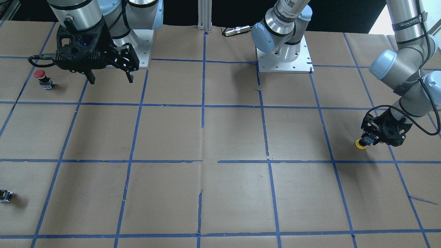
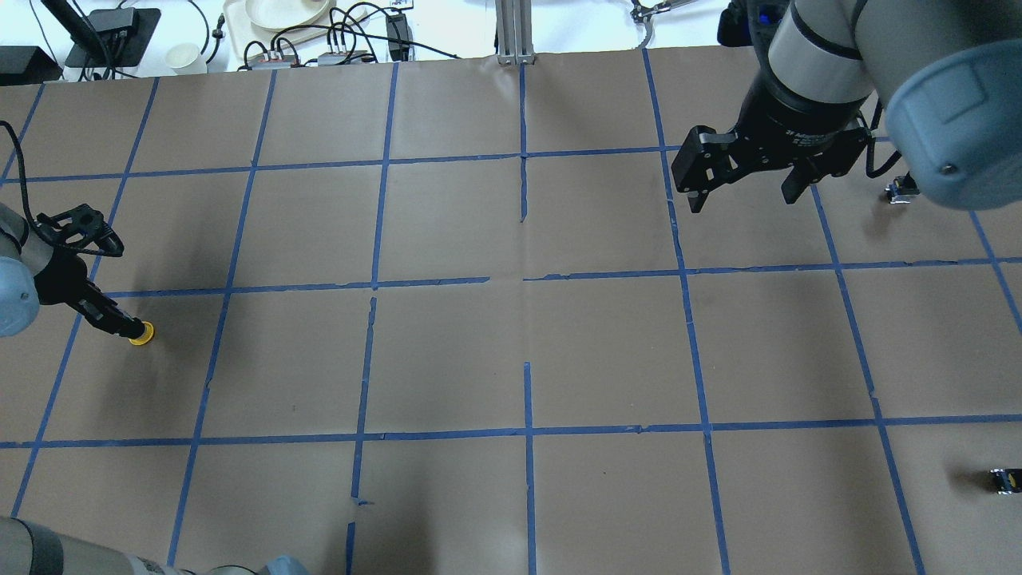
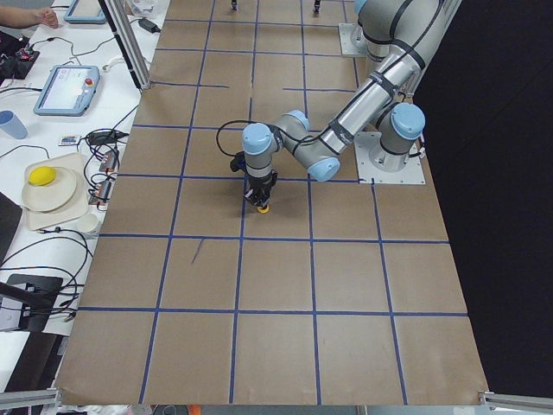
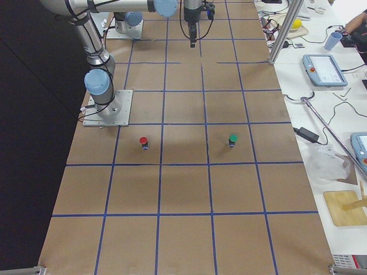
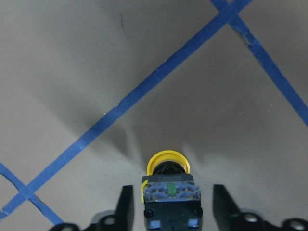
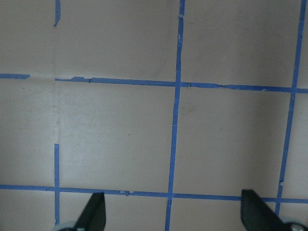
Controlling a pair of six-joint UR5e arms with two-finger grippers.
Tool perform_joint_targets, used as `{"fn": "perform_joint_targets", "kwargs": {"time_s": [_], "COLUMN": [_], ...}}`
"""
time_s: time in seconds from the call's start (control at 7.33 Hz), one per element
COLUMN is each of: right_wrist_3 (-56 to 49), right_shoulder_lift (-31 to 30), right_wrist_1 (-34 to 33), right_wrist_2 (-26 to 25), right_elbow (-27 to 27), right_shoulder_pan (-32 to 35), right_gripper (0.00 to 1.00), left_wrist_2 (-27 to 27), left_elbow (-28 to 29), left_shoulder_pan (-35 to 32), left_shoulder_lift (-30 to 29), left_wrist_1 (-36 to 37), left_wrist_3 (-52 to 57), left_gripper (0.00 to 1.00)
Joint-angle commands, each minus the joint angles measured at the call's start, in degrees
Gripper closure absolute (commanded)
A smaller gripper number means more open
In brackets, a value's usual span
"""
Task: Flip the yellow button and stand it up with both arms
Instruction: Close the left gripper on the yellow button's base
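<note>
The yellow button (image 5: 168, 164) has its round cap pointing away from the gripper, down toward the table, and its black-grey body (image 5: 171, 199) toward the wrist camera. My left gripper (image 5: 172, 192) straddles the body with its jaws open and a thin gap on each side. The button also shows at the table's left end in the overhead view (image 2: 141, 333) and at its right end in the front view (image 1: 360, 144). My right gripper (image 1: 110, 77) hangs open and empty above the table, far from the button; it also shows in the overhead view (image 2: 742, 196).
A red-capped button (image 1: 40, 77) stands beside my right gripper. A green-capped button (image 4: 233, 139) stands farther out at the same end. The brown table is marked in blue tape squares (image 1: 203, 106). Cables and dishes lie past the far edge (image 2: 279, 32).
</note>
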Motion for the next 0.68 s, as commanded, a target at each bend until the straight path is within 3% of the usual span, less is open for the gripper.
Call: {"fn": "perform_joint_targets", "kwargs": {"time_s": [0.0, 0.14, 0.55], "right_wrist_3": [0.01, 0.01, 0.01], "right_shoulder_lift": [0.07, 0.07, -0.02], "right_wrist_1": [-0.01, -0.10, -0.10], "right_wrist_2": [0.00, 0.00, 0.00], "right_elbow": [0.00, 0.00, 0.00], "right_shoulder_pan": [0.00, 0.00, 0.00], "right_gripper": [0.00, 0.00, 0.00], "left_wrist_2": [-0.18, -1.14, -10.25], "left_elbow": [0.48, 1.01, 3.29], "left_shoulder_pan": [-1.04, -2.36, -12.62], "left_shoulder_lift": [2.03, 4.14, 10.56], "left_wrist_1": [-0.43, -1.13, -16.20], "left_wrist_3": [-0.05, -0.75, -12.66], "left_gripper": [0.90, 0.90, 0.90]}}
